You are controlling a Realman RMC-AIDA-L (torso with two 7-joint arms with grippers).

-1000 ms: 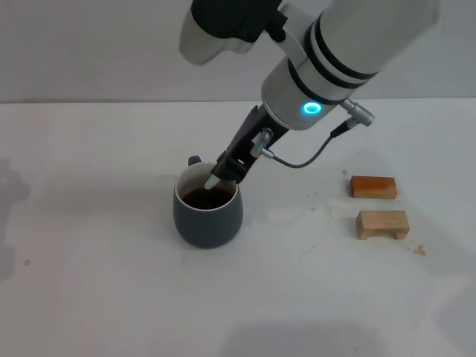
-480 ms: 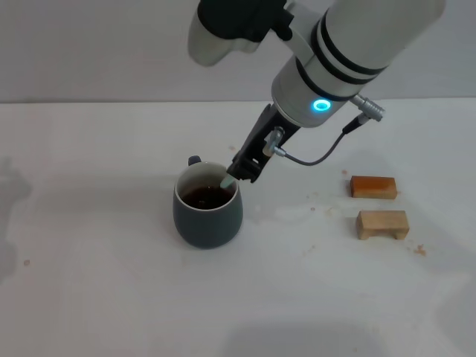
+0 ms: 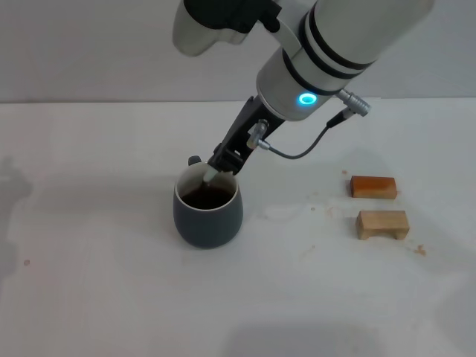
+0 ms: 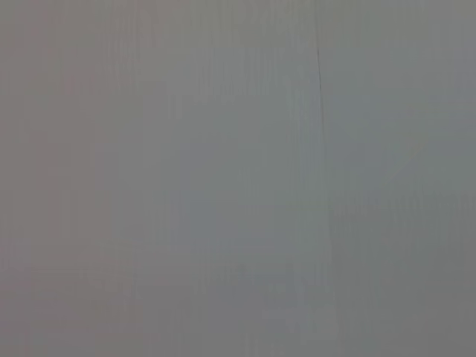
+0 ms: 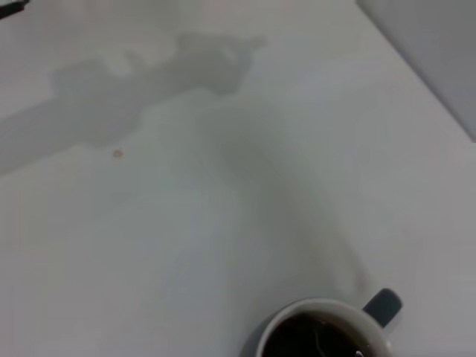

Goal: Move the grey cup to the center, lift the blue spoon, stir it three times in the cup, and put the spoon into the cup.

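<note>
The grey cup (image 3: 207,211) stands near the middle of the white table, its handle turned to the far side and dark brown liquid inside. My right gripper (image 3: 220,166) hangs over the cup's far rim, shut on the blue spoon (image 3: 210,175), whose pale handle slants down into the cup. In the right wrist view the cup (image 5: 325,331) shows from above with the spoon's thin metal stem (image 5: 320,341) dipping into the liquid. The left gripper is out of view; its wrist view shows only a plain grey surface.
Two small wooden blocks lie to the right of the cup, a darker one (image 3: 373,187) behind a lighter one (image 3: 382,224). A few small stains and crumbs mark the tabletop (image 3: 111,282) near them.
My right gripper swung with the spoon: first right, toward the cup's right rim, then back left to the far rim. The cup has stayed in place.
</note>
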